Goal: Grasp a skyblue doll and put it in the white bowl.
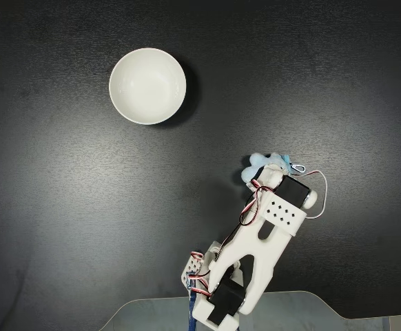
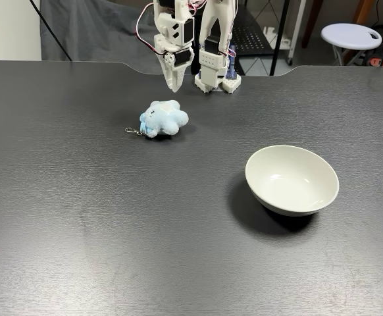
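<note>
The skyblue doll (image 1: 259,165) (image 2: 164,118) lies on the black table, a fluffy pale-blue plush with a small metal clasp (image 2: 133,131) on its side. In both fixed views my gripper (image 1: 270,178) (image 2: 176,85) hangs just above the doll on the arm's side, its tips pointing down and not touching the plush. The fingers look pressed together into one taper with nothing between them. From above, the gripper body covers part of the doll. The white bowl (image 1: 147,114) (image 2: 264,191) stands apart from both, holding nothing.
The arm's base (image 1: 218,303) (image 2: 216,76) sits at the table edge by a pale plate. Beyond the table stand a white stool (image 2: 351,33) and dark stands. Bare black tabletop (image 1: 207,158) separates the doll from the bowl.
</note>
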Tool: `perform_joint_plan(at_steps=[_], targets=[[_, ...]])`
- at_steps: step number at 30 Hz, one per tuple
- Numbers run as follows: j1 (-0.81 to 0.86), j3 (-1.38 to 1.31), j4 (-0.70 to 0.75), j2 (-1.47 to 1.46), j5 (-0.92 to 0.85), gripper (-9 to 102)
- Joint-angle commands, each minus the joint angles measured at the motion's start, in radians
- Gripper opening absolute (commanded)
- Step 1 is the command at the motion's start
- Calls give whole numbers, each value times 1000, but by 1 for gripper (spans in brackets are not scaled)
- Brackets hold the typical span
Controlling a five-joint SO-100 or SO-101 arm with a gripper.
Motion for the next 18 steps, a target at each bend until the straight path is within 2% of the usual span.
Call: perform_joint_plan(at_steps=[1, 5, 13, 18], targets=[[0, -71, 15, 9, -12, 7], [-3, -71, 15, 11, -14, 15], [3, -71, 15, 17, -14, 43], [5, -71, -46, 11, -14, 49]])
